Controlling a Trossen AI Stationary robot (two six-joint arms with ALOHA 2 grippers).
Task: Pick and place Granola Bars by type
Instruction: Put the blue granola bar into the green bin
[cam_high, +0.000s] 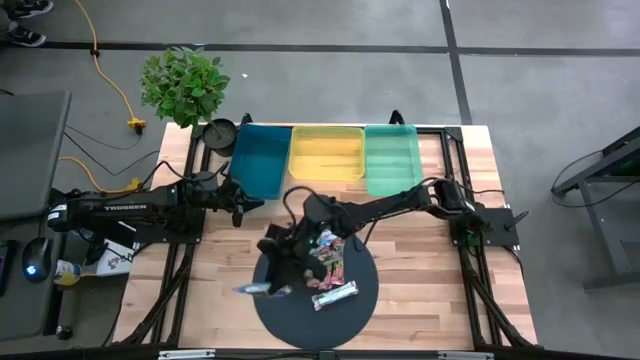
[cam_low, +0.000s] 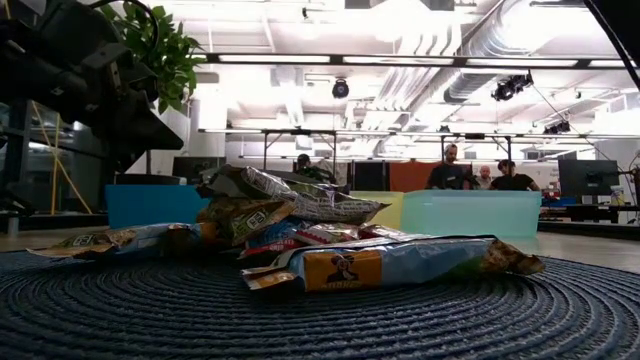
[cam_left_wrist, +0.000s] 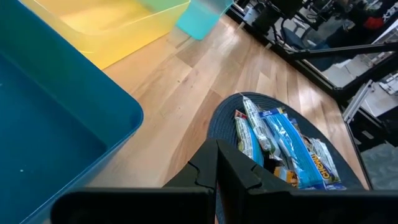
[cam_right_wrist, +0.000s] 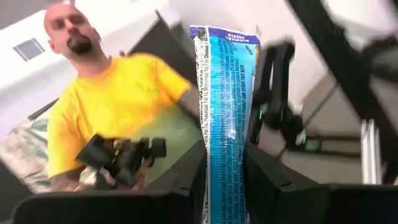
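Gripping a blue bar (cam_right_wrist: 225, 106) between its narrowly parted fingers (cam_right_wrist: 273, 180), the right gripper (cam_high: 268, 288) sits over the near-left edge of the round dark mat (cam_high: 360, 300); the bar sticks out lengthwise past the fingertips, and in the high view its blue end shows at the mat's left rim. The right wrist view looks past the bar at a person in a yellow shirt (cam_right_wrist: 118, 106). The rest of the bars (cam_high: 330, 270) lie heaped on the mat just beside the gripper, blue, silver and reddish wrappers overlapping, one pale bar (cam_high: 335, 295) at the near side. Behind the mat on the worktop (cam_high: 420, 250) stand three bins in a row: blue (cam_high: 258, 160), yellow (cam_high: 326, 155), green (cam_high: 392, 160). The left gripper (cam_high: 240, 205), fingers (cam_left_wrist: 239, 171) pressed together and empty, waits by the blue bin's near corner. A plant (cam_high: 183, 86) stands off the far-left corner.
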